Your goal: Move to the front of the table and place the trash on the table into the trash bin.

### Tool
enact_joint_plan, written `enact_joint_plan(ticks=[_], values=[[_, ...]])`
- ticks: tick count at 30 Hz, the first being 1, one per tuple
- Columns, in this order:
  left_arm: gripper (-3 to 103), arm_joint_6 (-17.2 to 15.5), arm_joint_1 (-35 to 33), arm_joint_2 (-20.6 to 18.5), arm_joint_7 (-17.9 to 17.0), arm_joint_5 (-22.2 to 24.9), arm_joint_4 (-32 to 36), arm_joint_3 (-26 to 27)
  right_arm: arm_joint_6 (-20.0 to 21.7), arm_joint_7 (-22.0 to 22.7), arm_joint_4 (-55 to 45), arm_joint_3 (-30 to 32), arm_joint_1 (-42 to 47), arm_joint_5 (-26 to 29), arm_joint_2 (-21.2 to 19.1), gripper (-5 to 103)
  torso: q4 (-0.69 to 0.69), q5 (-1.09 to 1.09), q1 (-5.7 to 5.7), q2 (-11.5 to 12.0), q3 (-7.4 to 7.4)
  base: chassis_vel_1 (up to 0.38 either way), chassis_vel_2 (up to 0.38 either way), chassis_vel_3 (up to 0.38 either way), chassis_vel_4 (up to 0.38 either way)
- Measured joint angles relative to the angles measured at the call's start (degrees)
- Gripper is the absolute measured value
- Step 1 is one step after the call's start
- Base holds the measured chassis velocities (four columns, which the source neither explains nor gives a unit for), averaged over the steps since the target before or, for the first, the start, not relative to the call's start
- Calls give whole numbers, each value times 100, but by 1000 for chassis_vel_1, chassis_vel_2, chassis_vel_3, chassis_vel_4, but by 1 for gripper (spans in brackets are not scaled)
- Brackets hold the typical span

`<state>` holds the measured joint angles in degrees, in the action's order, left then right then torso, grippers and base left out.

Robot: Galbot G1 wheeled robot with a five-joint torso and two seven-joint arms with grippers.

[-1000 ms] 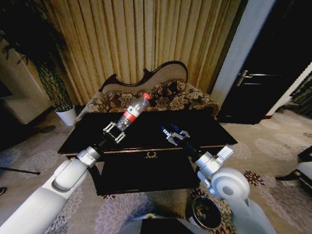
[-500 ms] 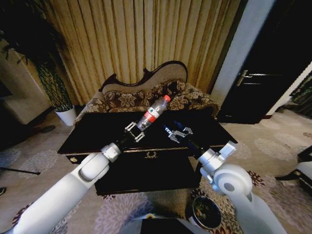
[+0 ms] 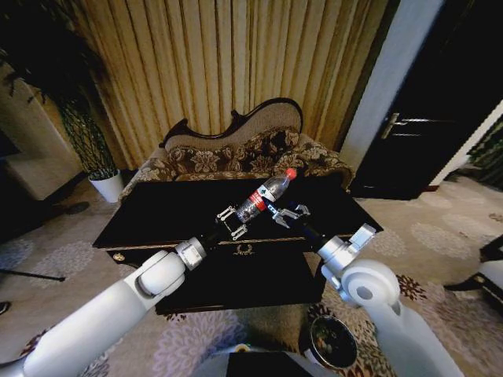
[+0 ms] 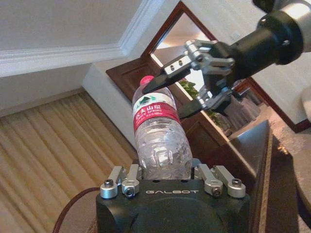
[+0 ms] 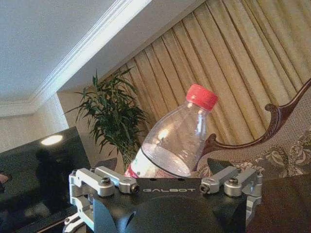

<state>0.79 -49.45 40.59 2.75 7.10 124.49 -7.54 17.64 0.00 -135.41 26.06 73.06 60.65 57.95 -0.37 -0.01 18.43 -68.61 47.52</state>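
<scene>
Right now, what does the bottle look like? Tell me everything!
The bottle is clear, crinkly plastic with a red cap and a red label with white writing. It looks empty. The left gripper has its jaws shut on the bottom end, holding it up above the table, tilted, cap pointing up and away. The right gripper is open right beside its upper part.

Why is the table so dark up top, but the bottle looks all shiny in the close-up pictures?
Head view: the room is dim, so the near-black table swallows detail. Left wrist view: bright light behind makes the bottle in the left gripper glint. Right wrist view: a highlight sits on the bottle's shoulder above the right gripper, and the dark TV screen mirrors a ceiling lamp.
</scene>
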Motion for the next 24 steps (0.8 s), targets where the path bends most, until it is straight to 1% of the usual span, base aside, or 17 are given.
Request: enact_joint_plan(ticks=[4, 11, 12, 13, 14, 16, 18, 19, 21, 22, 23, 24], values=[[42, 27, 11, -73, 0, -21, 66, -125, 10, 0, -43, -17, 11, -59, -21, 100, 0, 0, 0, 0, 0, 0, 0, 0, 0], [41, 128, -29, -131, -5, -121, 114, -275, 21, 0, -44, -6, 20, -133, -196, 100, 0, 0, 0, 0, 0, 0, 0, 0, 0], [41, 140, -29, -141, -16, -136, 128, -300, 23, 4, -60, 10, 32, -139, -214, 96, 0, 0, 0, 0, -1, 0, 0, 0, 0], [41, 141, -23, -143, -29, -140, 135, -312, 24, 6, -77, 22, 41, -144, -217, 96, 0, 0, 0, 0, 0, 0, 0, 0, 0], [41, 142, -10, -144, -30, -141, 144, -319, 24, 9, -101, 42, 65, -148, -214, 85, 0, 0, -1, 0, -1, 0, 0, 0, 0], [41, 143, -4, -144, -30, -141, 147, -320, 23, 10, -114, 52, 77, -150, -210, 85, 0, 0, 0, 0, -1, 0, 0, 0, 0], [41, 145, -1, -156, -25, -146, 153, -307, 25, 7, -156, 83, 123, -163, -200, 74, -1, 0, 0, 0, -1, 0, 0, 0, 0], [41, 145, -1, -156, -25, -146, 153, -307, 25, 7, -156, 83, 123, -163, -200, 74, -1, 0, 0, 0, -1, 0, 0, 0, 0], [41, 144, -73, -173, -43, -150, 187, -244, 20, -6, -176, 102, 143, -192, -197, 64, -1, 0, 0, 0, -1, 0, 0, 0, 0], [41, 144, -73, -173, -43, -150, 187, -244, 20, -6, -176, 102, 143, -192, -197, 64, -1, 0, 0, 0, -1, 0, 0, 0, 0], [39, 116, -112, -190, -67, -148, 214, -218, 15, -11, -179, 108, 144, -199, -197, 61, 0, 0, -1, 0, -1, 0, 0, 0, 0], [45, 71, -170, -226, -78, -147, 245, -170, 3, -13, -179, 115, 144, -215, -193, 57, 0, 0, -1, 0, 0, 0, 0, 0, 0]])
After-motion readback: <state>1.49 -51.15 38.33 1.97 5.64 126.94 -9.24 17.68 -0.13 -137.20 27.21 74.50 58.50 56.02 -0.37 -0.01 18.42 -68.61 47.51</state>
